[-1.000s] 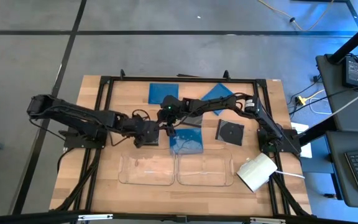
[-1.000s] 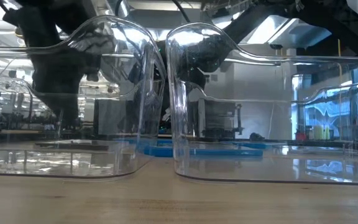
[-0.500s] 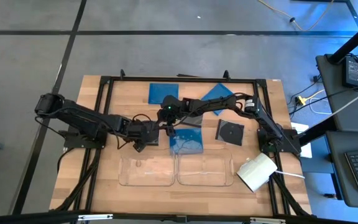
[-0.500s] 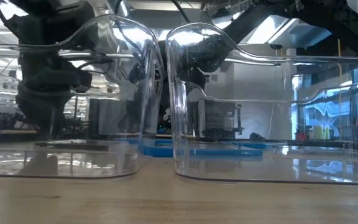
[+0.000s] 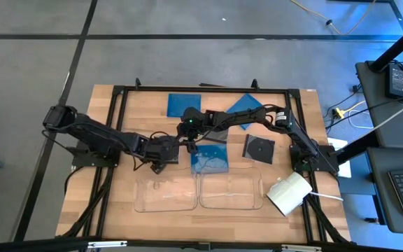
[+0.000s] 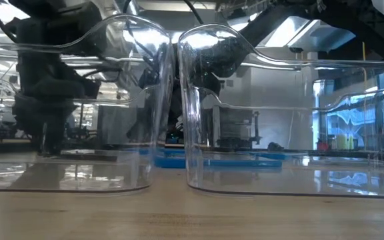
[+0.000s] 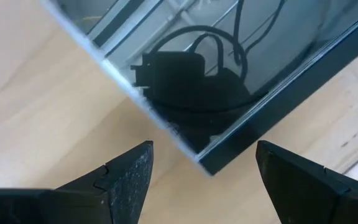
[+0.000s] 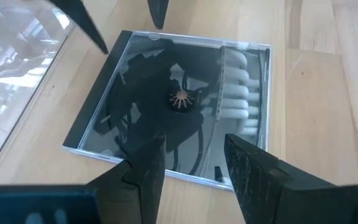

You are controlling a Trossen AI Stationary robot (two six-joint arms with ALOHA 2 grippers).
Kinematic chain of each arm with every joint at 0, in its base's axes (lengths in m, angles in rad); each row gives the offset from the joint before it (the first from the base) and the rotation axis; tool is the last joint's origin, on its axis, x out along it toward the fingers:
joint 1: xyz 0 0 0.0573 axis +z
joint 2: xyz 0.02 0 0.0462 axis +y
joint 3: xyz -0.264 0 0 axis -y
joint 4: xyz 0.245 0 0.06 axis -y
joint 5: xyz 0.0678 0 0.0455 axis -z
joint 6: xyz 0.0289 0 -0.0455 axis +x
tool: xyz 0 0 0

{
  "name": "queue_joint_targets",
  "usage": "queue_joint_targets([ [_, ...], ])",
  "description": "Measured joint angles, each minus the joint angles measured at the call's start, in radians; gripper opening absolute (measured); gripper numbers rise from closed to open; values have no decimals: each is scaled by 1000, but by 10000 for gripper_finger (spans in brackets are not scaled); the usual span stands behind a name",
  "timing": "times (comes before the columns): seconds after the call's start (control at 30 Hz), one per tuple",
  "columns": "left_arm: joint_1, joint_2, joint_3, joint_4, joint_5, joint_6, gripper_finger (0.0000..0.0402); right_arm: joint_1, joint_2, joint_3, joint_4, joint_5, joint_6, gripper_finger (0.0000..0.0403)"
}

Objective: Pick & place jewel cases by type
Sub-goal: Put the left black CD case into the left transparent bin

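The wooden table (image 5: 110, 210) carries two clear shallow rounded-corner trays (image 5: 198, 192) side by side near its front edge. In the low view both trays fill the foreground.

The left gripper (image 5: 158, 165) is low over the table, just behind the left tray. Its fingers (image 7: 126, 174) stand wide apart and hold nothing. In the left wrist view they straddle the corner of a dark grey flat square jewel case (image 7: 229, 74) lying on the wood; contact with the case cannot be confirmed from this view.

The right gripper (image 5: 189, 145) hangs over the middle of the table, close to the left gripper. Its fingers (image 8: 145, 168) are partly open and empty. Beneath it, in the right wrist view, a black jewel case with a clear lid and a round hub (image 8: 179, 99) lies flat on the wood, just beside the edge of a clear tray (image 8: 11, 37).

The remaining jewel cases are located as follows:
- A translucent blue jewel case (image 5: 210, 159) lies flat at the centre, just behind the right tray.
- A second blue jewel case (image 5: 183, 103) lies near the rear edge.
- A third blue jewel case (image 5: 246, 110), turned diagonally, lies to the right of it, partly under the right arm.
- A black jewel case showing a round disc (image 5: 259, 148) lies to the right of the centre blue case.

A white box-shaped object (image 5: 289, 193) sits at the table's front right corner.
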Motion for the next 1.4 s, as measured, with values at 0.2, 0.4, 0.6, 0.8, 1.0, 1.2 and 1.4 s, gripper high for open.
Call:
queue_joint_targets([
  [0.2, -1, 54, 2, 27, -34, 9, 278, 0, 0, 0, 0, 0, 2, 168],
  [0.4, -1, 57, 0, 26, -65, 20, 278, 0, 0, 0, -1, 0, 2, 168],
  [0.6, 0, 59, -2, 29, -173, 33, 278, -4, 0, 0, -26, 1, 3, 168],
  [0.8, 1, 55, -3, 36, -211, 41, 278, -13, 0, 0, -83, 90, 49, 168],
  [1.0, 20, 32, -7, 115, -133, 100, 278, -12, 1, 0, -94, 130, 49, 168],
  [1.2, 76, 26, -5, 148, -103, 164, 278, -10, 1, 0, -98, 130, 48, 168],
  [1.4, 137, 25, -5, 150, -81, 220, 278, -10, 1, 0, -120, 130, 48, 168],
])
